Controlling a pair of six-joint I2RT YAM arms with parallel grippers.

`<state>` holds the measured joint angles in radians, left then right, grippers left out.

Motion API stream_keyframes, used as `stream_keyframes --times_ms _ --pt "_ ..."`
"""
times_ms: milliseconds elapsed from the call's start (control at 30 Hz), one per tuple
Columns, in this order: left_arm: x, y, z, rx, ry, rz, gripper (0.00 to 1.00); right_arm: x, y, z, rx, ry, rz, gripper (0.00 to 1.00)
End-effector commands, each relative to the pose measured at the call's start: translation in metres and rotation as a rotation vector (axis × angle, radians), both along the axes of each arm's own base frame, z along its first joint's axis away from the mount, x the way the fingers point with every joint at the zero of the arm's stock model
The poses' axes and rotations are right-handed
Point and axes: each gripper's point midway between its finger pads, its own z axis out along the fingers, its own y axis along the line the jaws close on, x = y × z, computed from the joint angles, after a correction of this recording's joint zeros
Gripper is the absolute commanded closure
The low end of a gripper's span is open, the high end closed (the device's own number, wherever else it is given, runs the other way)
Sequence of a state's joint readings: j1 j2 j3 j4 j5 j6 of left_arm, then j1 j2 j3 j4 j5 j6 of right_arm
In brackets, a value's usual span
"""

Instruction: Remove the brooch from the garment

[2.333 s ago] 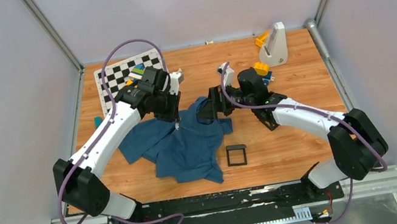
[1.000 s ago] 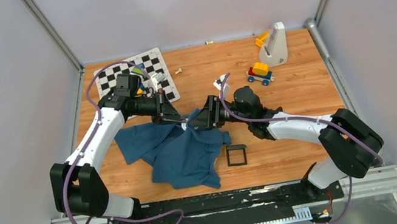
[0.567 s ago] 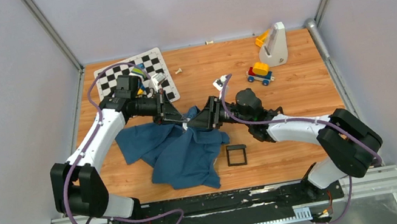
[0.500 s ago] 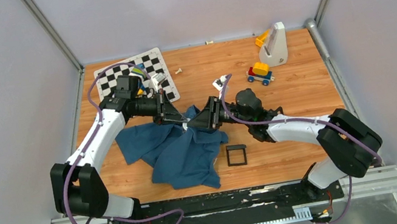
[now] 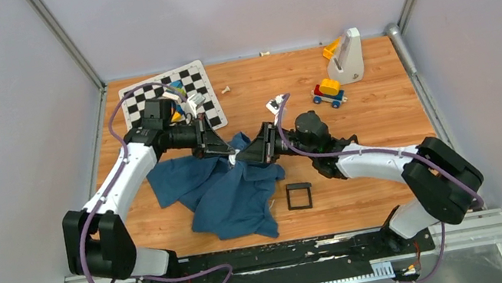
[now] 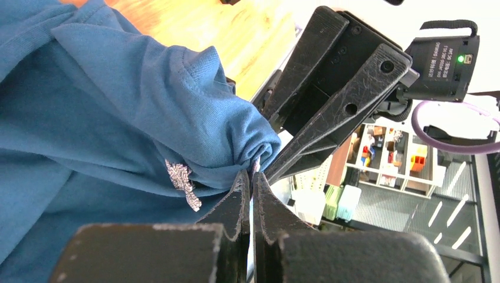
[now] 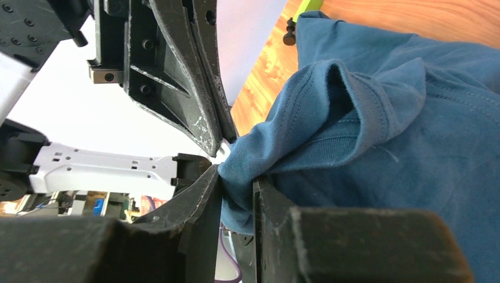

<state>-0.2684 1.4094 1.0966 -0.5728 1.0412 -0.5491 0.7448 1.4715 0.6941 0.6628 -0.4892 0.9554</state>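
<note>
Desk (image 5: 384,118) is orange-brown wood grain, boxed by plain pale grey walls (image 5: 247,2) with metal posts (image 5: 62,38) at its far corners. I see the garment (image 5: 230,196) heaped left of centre toward the near edge, one fold raised and clamped in my right fingers (image 7: 211,191). My left fingers (image 6: 240,197) are clenched tip to tip against them on the brooch (image 7: 223,153), a tiny pale speck touching that fold.

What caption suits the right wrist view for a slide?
Right gripper pinches a fold of the garment while left gripper tips grip the pale brooch.
</note>
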Motion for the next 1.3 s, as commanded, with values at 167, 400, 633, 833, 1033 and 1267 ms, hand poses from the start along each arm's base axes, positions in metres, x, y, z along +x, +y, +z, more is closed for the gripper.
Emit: stream_keyframes --times_ms 167,400,633,833,1033,1267 --pt "-0.013 -0.006 0.040 -0.090 -0.058 -0.039 1.00 0.006 0.004 -0.005 -0.137 -0.069 -0.076 0.78" --pt "-0.001 0.008 0.020 0.068 -0.095 0.026 1.00 -0.006 -0.004 0.004 -0.120 -0.116 -0.048 0.63" --pt "0.001 0.011 0.017 0.079 -0.097 0.042 1.00 -0.006 -0.005 0.002 -0.128 -0.124 -0.044 0.73" --pt "0.008 0.023 0.016 0.167 -0.153 0.089 1.00 -0.010 -0.004 0.011 -0.092 -0.151 -0.024 0.54" --pt "0.026 0.043 0.024 0.291 -0.282 0.225 1.00 -0.014 0.005 0.008 -0.096 -0.166 0.041 0.58" --pt "0.042 0.059 0.039 0.328 -0.405 0.382 1.00 -0.004 0.014 0.011 -0.100 -0.152 0.031 0.56"
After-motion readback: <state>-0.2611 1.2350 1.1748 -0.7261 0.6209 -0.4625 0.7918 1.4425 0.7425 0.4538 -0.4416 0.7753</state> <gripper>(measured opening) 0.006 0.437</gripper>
